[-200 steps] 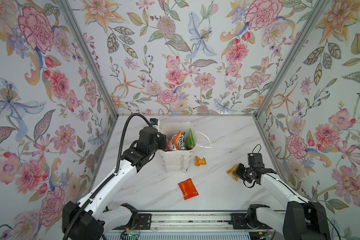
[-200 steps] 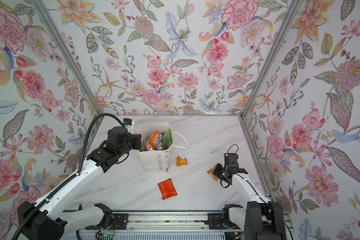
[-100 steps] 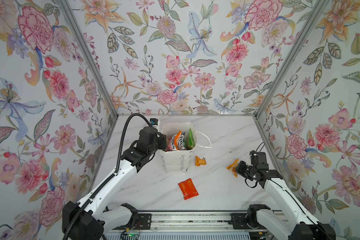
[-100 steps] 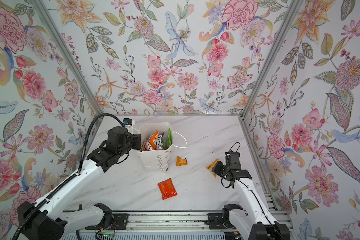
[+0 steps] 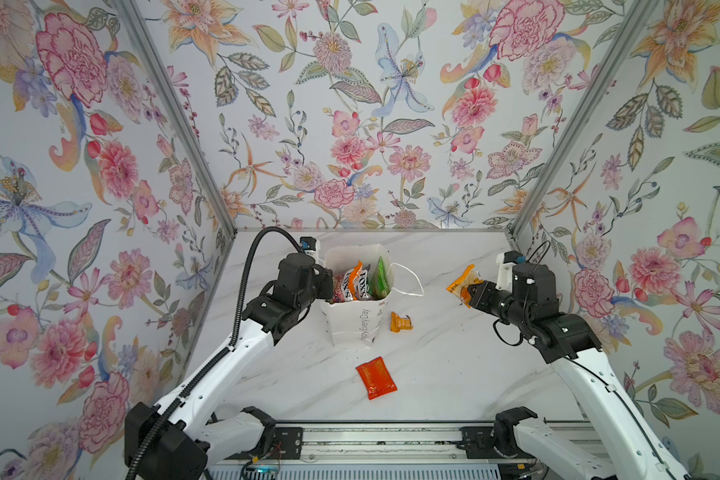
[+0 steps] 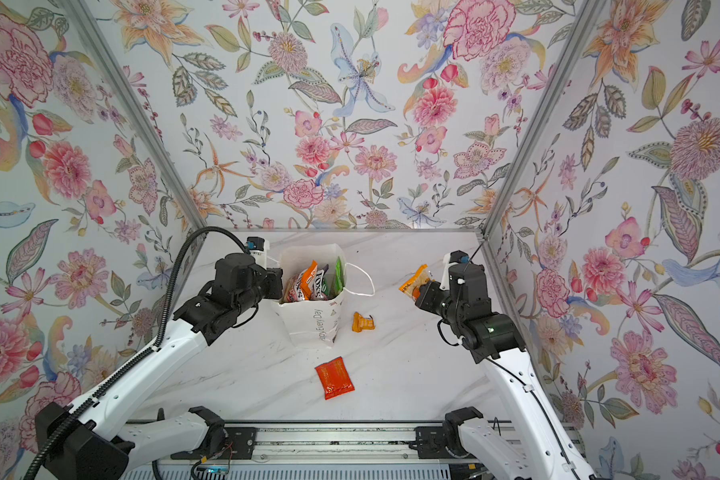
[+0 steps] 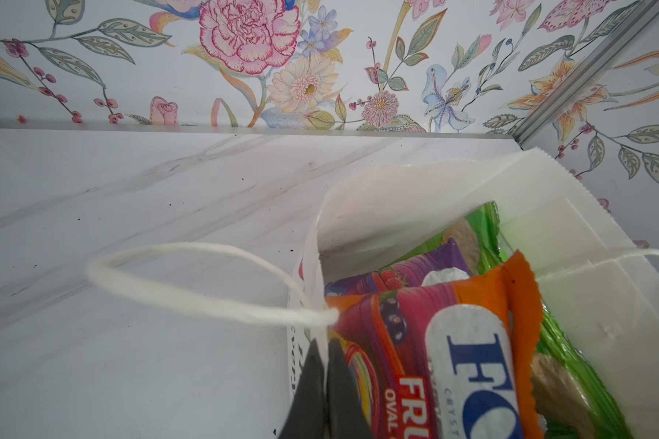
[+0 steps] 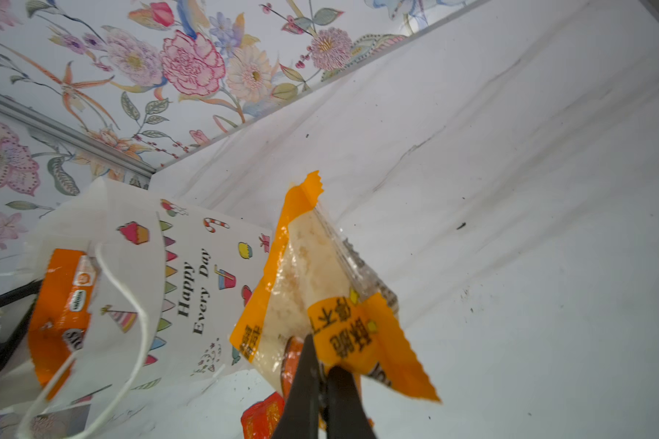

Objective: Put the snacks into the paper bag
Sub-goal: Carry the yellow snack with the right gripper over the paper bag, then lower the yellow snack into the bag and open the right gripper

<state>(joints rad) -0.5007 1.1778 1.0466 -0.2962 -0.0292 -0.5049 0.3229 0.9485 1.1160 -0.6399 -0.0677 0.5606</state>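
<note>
Right fingers (image 8: 306, 384) hold orange sachet (image 5: 459, 283) aloft; left fingers (image 7: 308, 384) pinch paper bag (image 5: 356, 328) rim.

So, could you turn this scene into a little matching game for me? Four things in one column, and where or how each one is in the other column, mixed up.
Things:
1. orange FOX'S bag
2. yellow-orange sachet
3. red-orange packet
4. paper bag

Places and states:
A. lying flat on the table, touching nothing else
B. rim pinched by the left gripper
C. held clear of the table in the right gripper
D. standing inside the paper bag

Pairs: 1-D, 2-C, 3-A, 4-B
</note>
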